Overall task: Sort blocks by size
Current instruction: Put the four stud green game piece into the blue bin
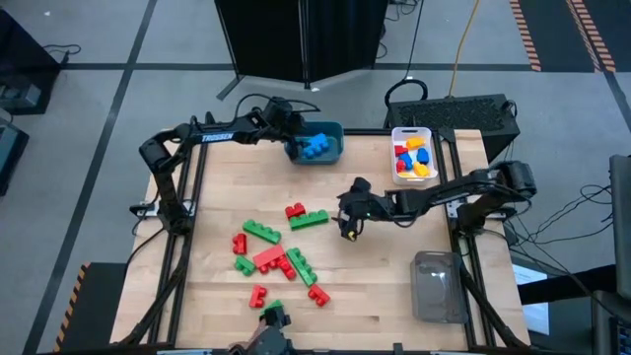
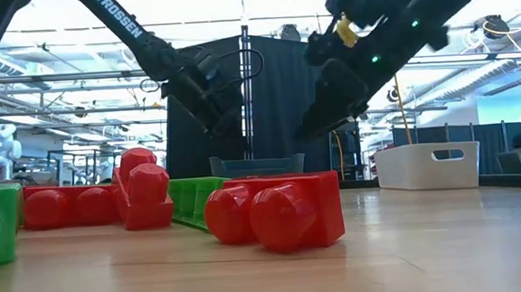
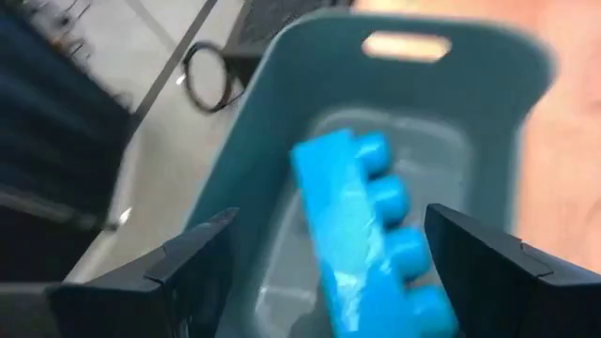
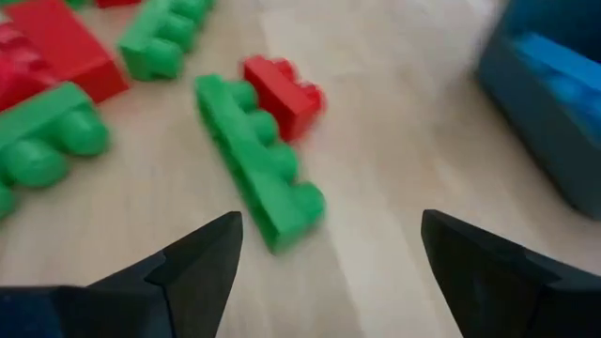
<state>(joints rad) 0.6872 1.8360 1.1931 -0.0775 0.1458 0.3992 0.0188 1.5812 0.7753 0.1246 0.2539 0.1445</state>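
The tabletop (image 1: 394,296) was a pale wood slab carrying everything. Left arm (image 1: 197,136) reached along the far edge; right arm (image 1: 463,189) came in from the right edge toward the middle.

Three bins were present. A clear bin (image 1: 437,286) sat near the right edge toward the near corner. A teal bin (image 1: 330,130) stood at the far edge, about mid-width, and held a blue block (image 1: 315,146). A white bin (image 1: 414,133) stood at the far edge toward the right corner and held yellow, red and blue blocks (image 1: 412,161) (individual sizes could not be made out in the high view).

Left end effector (image 3: 324,253) hung over the teal bin with its fingers (image 3: 178,268) spread apart; in the left wrist view a long blue block (image 3: 366,235) lay between them, inside the bin, with no finger touching it.

Right end effector (image 4: 324,253) hovered above the tabletop's centre, fingers apart and empty, just beside a long green block (image 4: 258,160) and a short red block (image 4: 282,89) that touched each other.

Loose red and green blocks (image 1: 276,258) lay scattered left of centre, reaching toward the near edge (mixed lengths). In the low view red blocks (image 2: 278,213) filled the foreground.
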